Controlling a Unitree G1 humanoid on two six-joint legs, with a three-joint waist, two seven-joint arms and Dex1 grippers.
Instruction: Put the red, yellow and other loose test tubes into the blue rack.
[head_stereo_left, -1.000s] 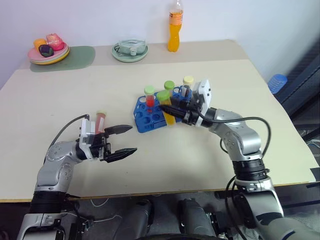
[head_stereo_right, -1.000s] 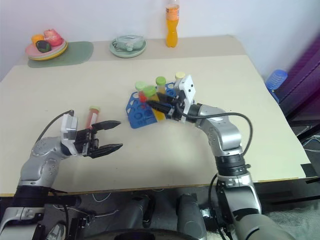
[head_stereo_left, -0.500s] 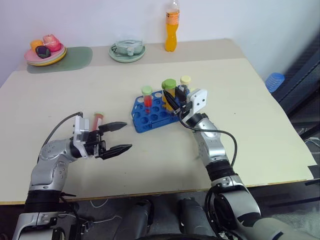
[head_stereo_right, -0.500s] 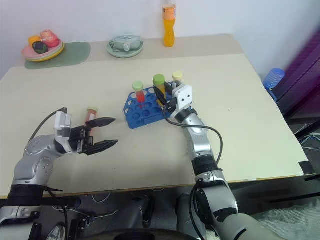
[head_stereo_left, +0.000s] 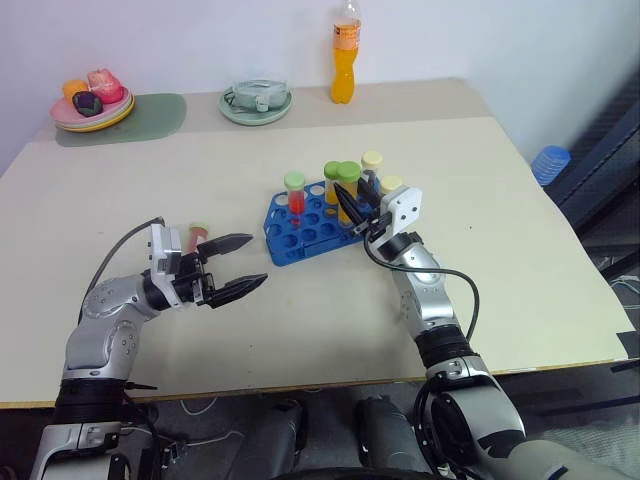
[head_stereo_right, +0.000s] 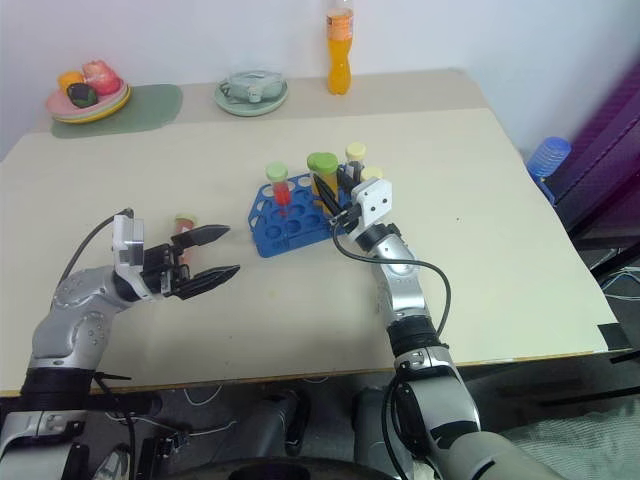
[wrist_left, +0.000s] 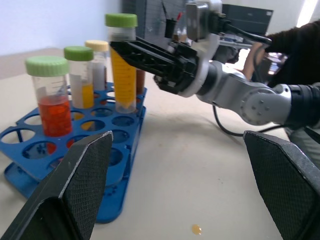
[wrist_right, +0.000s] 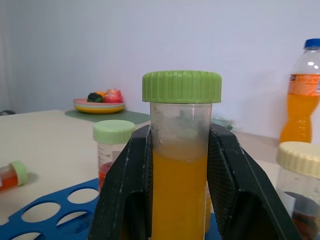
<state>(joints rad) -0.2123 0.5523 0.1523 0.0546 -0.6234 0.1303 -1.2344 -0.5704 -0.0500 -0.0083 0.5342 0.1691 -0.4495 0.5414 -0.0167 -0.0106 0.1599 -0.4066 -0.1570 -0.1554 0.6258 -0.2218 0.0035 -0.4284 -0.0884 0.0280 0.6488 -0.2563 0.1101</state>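
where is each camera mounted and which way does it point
Left and right eye views: on the head, looking forward and down over the table; both arms show.
Left wrist view: along the open left gripper toward the blue rack; its own two fingers show.
Right wrist view: along the right gripper, shut on the yellow-orange tube; its fingers show.
Shared: rack, that tube, and the orange bottle in eye and right wrist views.

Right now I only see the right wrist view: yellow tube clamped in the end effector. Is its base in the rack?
Observer: It appears not. The left wrist view shows the yellow-orange tube with its bottom just above the holes of the blue rack.
Operator: Left arm in the way?
Observer: No. The left end effector is open, apart from the rack.
Operator: The loose tube?
Observer: The pale red tube lies beside the left end effector, not gripped.
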